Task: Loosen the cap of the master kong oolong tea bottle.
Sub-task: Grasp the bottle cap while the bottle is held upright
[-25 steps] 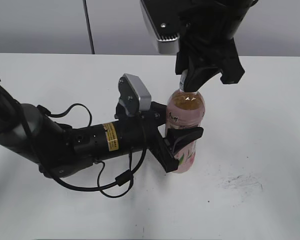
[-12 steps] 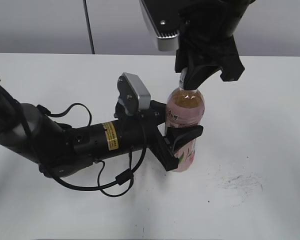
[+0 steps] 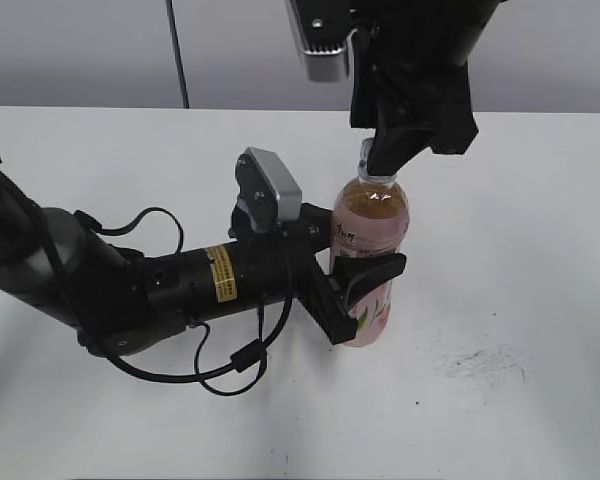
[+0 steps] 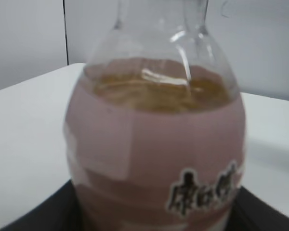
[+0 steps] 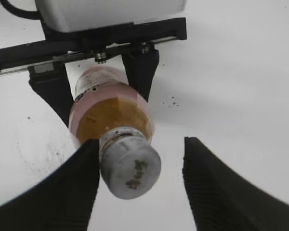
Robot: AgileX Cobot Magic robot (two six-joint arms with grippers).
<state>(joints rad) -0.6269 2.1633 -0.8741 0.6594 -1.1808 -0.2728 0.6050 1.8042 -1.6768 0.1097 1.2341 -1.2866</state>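
The master kong oolong tea bottle (image 3: pixel 370 240) stands upright on the white table, amber tea inside, pink label. My left gripper (image 3: pixel 365 275) is shut on the bottle's body, its black fingers wrapped around the label; the left wrist view is filled by the bottle (image 4: pixel 159 154). The silver-grey cap (image 5: pixel 130 166) is on the bottle's neck, also just visible in the exterior view (image 3: pixel 370 160). My right gripper (image 5: pixel 139 178) is open above, one finger touching the cap's left side, the other apart on the right. The bottle (image 5: pixel 111 110) shows below it.
The white table (image 3: pixel 520 300) has dark scuff marks (image 3: pixel 480 365) to the right of the bottle. The left arm's body and cables (image 3: pixel 160 285) lie across the table's left half. A grey wall stands behind.
My right gripper has risen a little above the bottle and its fingers stand apart around the cap. The left gripper and bottle have not moved.
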